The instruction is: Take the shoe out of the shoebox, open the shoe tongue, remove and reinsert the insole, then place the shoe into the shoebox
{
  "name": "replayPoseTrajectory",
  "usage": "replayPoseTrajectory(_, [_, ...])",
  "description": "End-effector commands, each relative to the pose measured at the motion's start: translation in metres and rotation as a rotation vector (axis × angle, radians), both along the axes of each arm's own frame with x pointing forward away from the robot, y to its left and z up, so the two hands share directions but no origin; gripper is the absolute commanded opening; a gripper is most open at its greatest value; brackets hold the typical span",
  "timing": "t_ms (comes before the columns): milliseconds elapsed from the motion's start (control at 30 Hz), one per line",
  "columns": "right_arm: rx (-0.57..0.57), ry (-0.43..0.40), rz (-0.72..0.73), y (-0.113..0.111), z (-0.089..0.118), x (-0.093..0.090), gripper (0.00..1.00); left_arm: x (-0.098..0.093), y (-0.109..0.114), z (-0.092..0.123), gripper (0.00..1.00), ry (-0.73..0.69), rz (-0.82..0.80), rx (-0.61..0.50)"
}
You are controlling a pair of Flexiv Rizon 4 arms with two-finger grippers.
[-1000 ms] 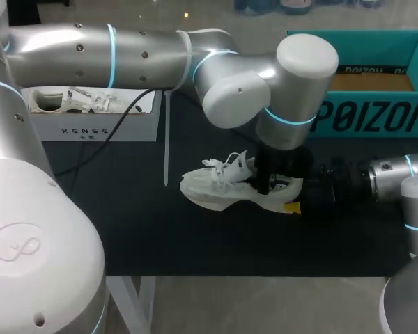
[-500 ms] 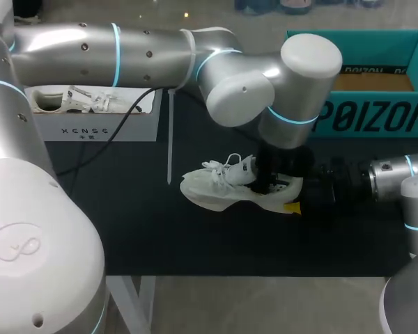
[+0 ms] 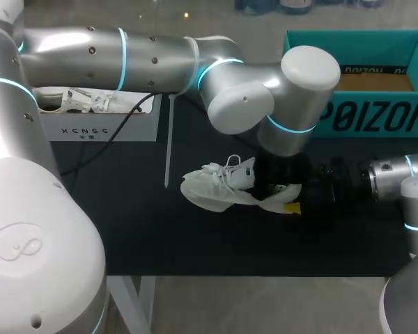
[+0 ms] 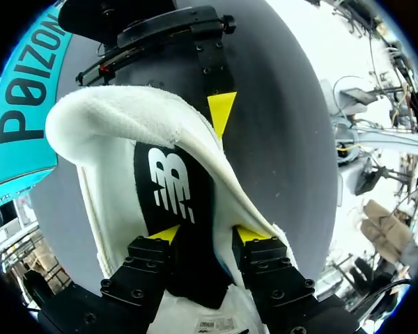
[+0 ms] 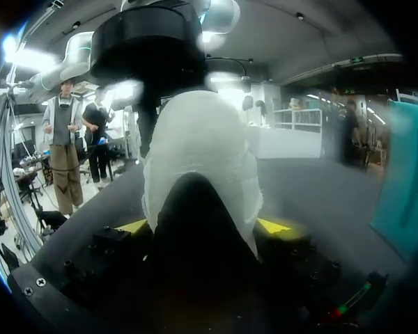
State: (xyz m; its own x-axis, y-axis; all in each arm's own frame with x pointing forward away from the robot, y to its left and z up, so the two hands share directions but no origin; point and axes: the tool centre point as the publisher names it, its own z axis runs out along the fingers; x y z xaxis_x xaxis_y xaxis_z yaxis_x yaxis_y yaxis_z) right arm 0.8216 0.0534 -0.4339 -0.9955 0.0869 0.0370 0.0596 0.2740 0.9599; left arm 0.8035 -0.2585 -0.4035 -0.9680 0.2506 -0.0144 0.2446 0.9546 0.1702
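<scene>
the left fingers [image 4: 168, 234] are clamped on the heel end of the black insole [image 4: 171, 184], inside the white shoe [image 4: 104, 132]. just ahead of them, the right fingers [image 5: 274, 226] grip the shoe's heel from both sides. the shoe sits on the dark worktop [image 3: 195, 236], its toe pointing away from the right fingers. beyond both, well apart, the teal shoebox [image 3: 376, 118] stands open.

Since the earlier frames my left arm's wrist has sunk toward 5 o'clock in the head view. The left gripper [image 4: 207, 235], pinching the insole [image 4: 171, 188], now sits lower at the heel. The shoe [image 3: 212, 189] has settled with it — tongue and laces down slightly toward 6 o'clock.
</scene>
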Motion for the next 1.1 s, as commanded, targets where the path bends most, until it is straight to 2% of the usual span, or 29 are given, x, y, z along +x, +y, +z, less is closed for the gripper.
replayPoseTrajectory(33, [-0.001,0.003,-0.003,0.002,-0.004,0.001,0.00,0.000,-0.001,-0.030,0.44,-0.032,0.021,-0.006])
replayPoseTrajectory(67, [-0.001,0.003,-0.003,0.002,-0.004,0.001,0.00,0.001,-0.001,-0.033,0.33,-0.044,0.032,-0.016])
replayPoseTrajectory(100, [-0.001,0.003,-0.003,0.002,-0.004,0.001,0.00,0.003,0.000,-0.034,0.07,-0.065,0.045,-0.023])
replayPoseTrajectory(133, [-0.001,0.003,-0.003,0.002,-0.004,0.001,0.00,0.004,0.001,-0.035,0.00,-0.078,0.048,-0.034])
replayPoseTrajectory(433, [-0.001,0.003,-0.003,0.002,-0.004,0.001,0.00,0.018,0.003,-0.015,0.00,-0.202,0.064,-0.084])
replayPoseTrajectory(1100, [-0.001,0.003,-0.003,0.002,-0.004,0.001,0.00,0.016,0.000,0.030,0.00,-0.347,0.077,-0.107])
